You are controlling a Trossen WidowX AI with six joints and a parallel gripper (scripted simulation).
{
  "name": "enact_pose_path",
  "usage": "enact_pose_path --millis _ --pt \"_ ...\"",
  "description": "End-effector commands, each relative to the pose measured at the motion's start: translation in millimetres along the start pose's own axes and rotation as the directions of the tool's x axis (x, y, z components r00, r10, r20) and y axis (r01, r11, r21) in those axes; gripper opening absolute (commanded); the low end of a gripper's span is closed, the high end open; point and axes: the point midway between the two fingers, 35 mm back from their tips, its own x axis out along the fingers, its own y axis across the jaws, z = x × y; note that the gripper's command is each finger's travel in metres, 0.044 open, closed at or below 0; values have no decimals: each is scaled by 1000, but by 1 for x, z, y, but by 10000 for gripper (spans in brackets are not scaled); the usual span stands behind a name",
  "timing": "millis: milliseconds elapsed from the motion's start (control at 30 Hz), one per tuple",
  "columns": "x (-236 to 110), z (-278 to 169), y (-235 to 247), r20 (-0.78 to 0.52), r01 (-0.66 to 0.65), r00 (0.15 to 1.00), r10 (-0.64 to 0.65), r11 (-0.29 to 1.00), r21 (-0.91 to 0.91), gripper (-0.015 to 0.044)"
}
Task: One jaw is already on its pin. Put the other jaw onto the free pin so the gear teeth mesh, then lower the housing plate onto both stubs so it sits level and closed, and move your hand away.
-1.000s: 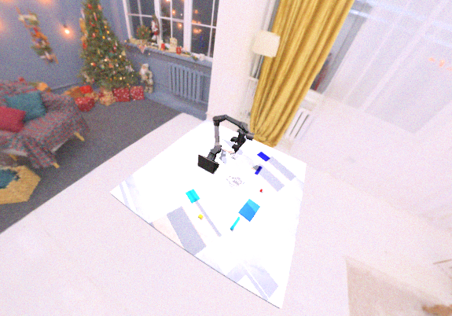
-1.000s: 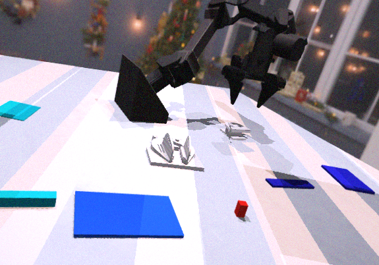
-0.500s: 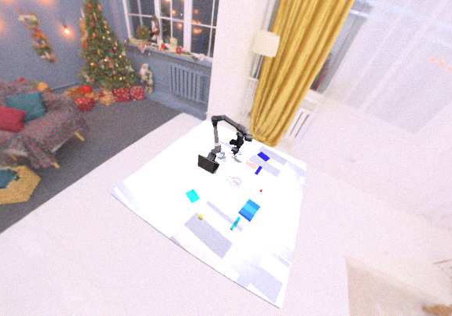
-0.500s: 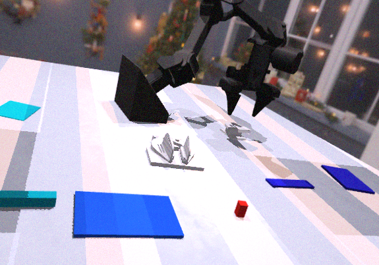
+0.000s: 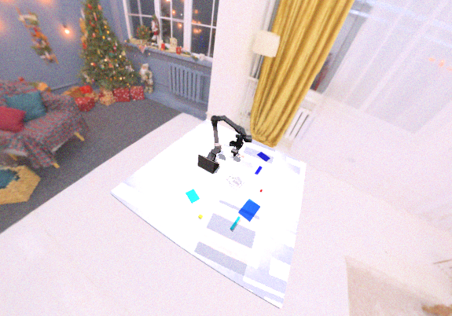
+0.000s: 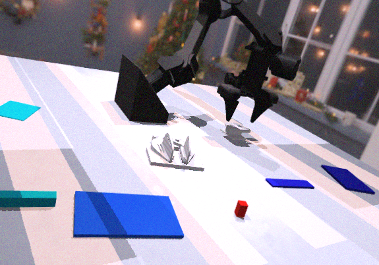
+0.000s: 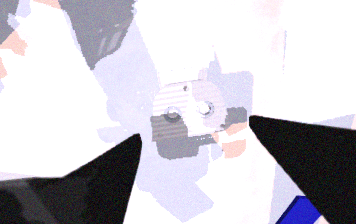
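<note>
A white base point(image 6: 176, 165) lies on the table with two grey-white jaws standing on it, a left jaw point(image 6: 165, 147) and a right jaw point(image 6: 185, 150). A gap shows between their upper ends. The pins and whether the gear teeth mesh cannot be made out. The pale housing plate point(image 6: 241, 127) point(image 7: 212, 92) lies apart from the base, behind it and to the right in the exterior view. Its two round holes show in the wrist view. My gripper point(image 6: 240, 121) point(image 7: 195, 129) is open and empty, pointing down above the plate, with the plate between the fingertips in the wrist view.
A black wedge-shaped block point(image 5: 207, 163) point(image 6: 139, 95) stands by the arm's foot. A blue slab point(image 5: 249, 210) point(image 6: 126, 214), teal bar point(image 5: 235, 223) point(image 6: 17, 198), red block point(image 6: 241, 209), two dark blue pieces, cyan square point(image 6: 15, 110) and yellow piece point(image 5: 200, 216) lie around.
</note>
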Motion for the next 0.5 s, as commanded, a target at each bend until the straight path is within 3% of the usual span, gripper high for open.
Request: enact_pose_path --millis 0,467 --pt "6 1 2 2 -3 1000 3 1000 6 440" --pt "22 0 2 2 -4 1000 4 1000 6 440"
